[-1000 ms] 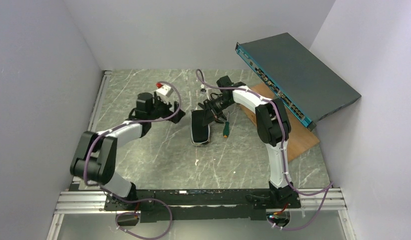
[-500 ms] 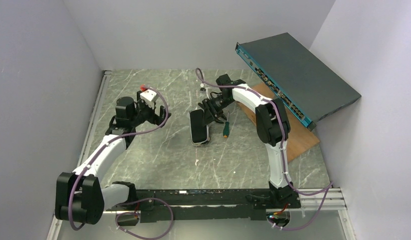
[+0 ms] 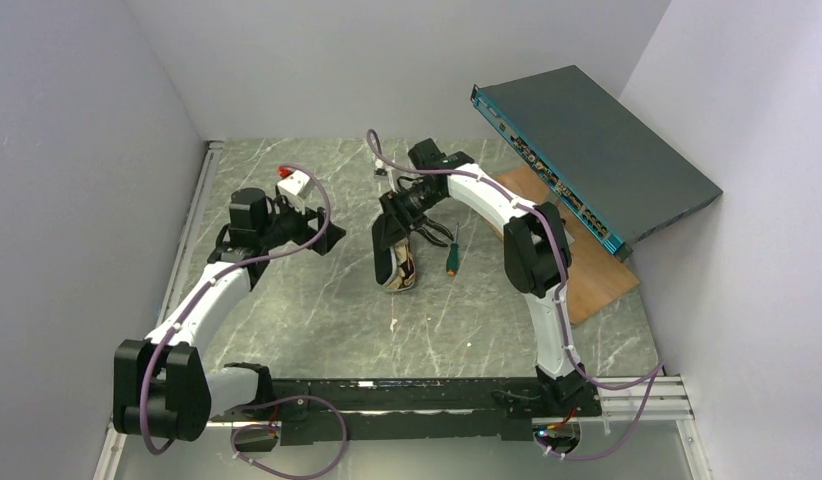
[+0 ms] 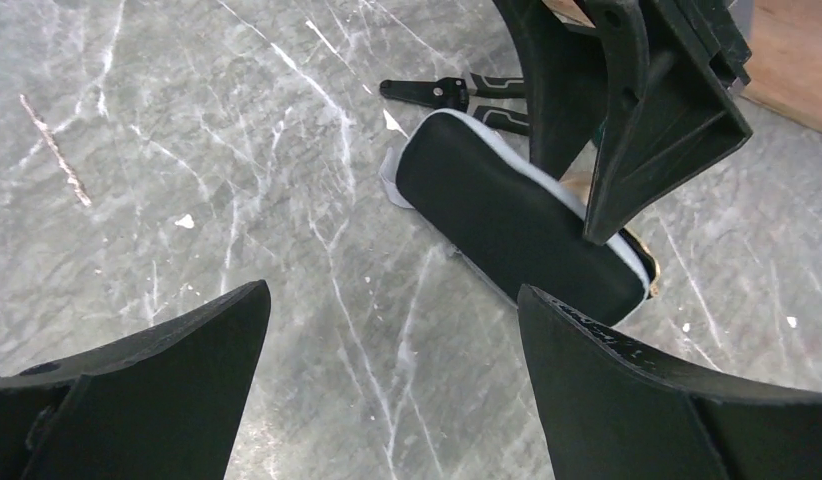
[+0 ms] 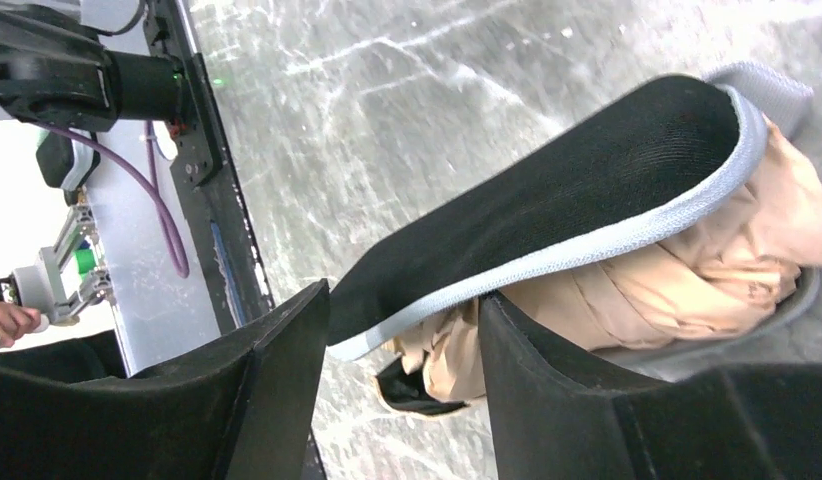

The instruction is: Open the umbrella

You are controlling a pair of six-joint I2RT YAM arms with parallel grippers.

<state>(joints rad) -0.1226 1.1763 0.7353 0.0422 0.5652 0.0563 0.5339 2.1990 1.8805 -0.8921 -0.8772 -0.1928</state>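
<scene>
Count first: one umbrella (image 3: 405, 272), one black cover (image 3: 385, 245) round it, two grippers, one screwdriver, one switch box, one board. Umbrella's spot: about mid-bench, a touch toward the far edge, wrapped in that grey-trimmed cover.

Over to the right gripper (image 3: 397, 212): opening at the cover's flap, tipping it up off the marble bench (image 3: 317, 320). And the left gripper (image 3: 325, 236): spread wide, gripping nothing, hanging left of the umbrella and well apart from it.

Just right of the cover, a green-handled screwdriver (image 3: 452, 257) flat on the marble. Out at the far right corner, a dark switch box (image 3: 597, 150), tilted, over a wooden board (image 3: 597, 280).

From the left wrist, mostly cover (image 4: 507, 220) and slivers of beige, with the right arm's fingers (image 4: 667, 120) standing in front. Also a dark hand tool (image 4: 432, 92) beyond.

From the right wrist, far more: the umbrella (image 5: 707, 270) itself, crinkled beige folds bulging under the lifted cover (image 5: 587, 170), flap edge lying across the parted fingers (image 5: 257, 390).
</scene>
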